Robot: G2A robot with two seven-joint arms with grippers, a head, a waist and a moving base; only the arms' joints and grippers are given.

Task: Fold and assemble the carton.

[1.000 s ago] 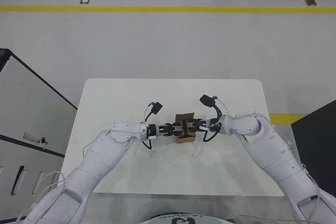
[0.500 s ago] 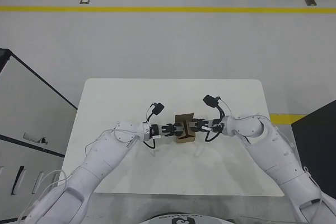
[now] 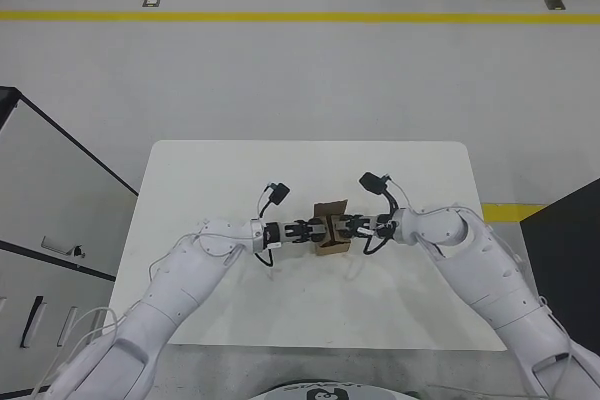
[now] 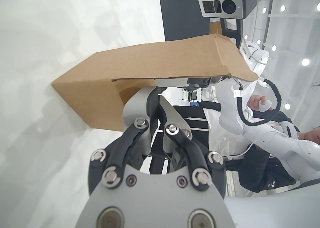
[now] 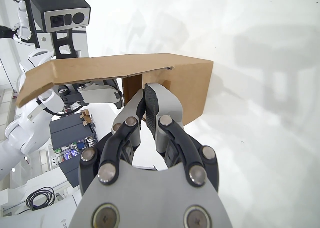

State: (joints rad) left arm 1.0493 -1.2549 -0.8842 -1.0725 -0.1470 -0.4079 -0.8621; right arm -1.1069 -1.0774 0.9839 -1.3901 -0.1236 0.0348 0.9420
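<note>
1. A small brown cardboard carton (image 3: pixel 330 231) sits just right of the middle of the top view, on the white rectangular table (image 3: pixel 230 180). It lies between the two arms, and it is too small there for us to make out its flaps.
2. The left gripper (image 3: pixel 302 232) meets the carton's left side and the right gripper (image 3: pixel 359 231) meets its right side. Both touch the cardboard.
3. In the right wrist view we see the right gripper shut, its fingertips against an inner flap at the carton's open end. No cardboard shows between the black ribbed pads (image 5: pixel 151 106).
4. In the left wrist view the left gripper's fingers (image 4: pixel 136 106) are drawn close together at the same open end, with one finger lying against an inner flap. Their tips pass under the carton's long panel, so we cannot tell whether any cardboard is pinched between them.
5. That long panel spans over both grippers, and its free end is bent. It hides the carton's inside, and in each wrist view it covers part of the opposite gripper.
6. In both wrist views a folded corner of the carton rests on the table.
7. A black and grey cabinet (image 3: pixel 20 190) stands at the left edge of the top view, cut off by the frame.
</note>
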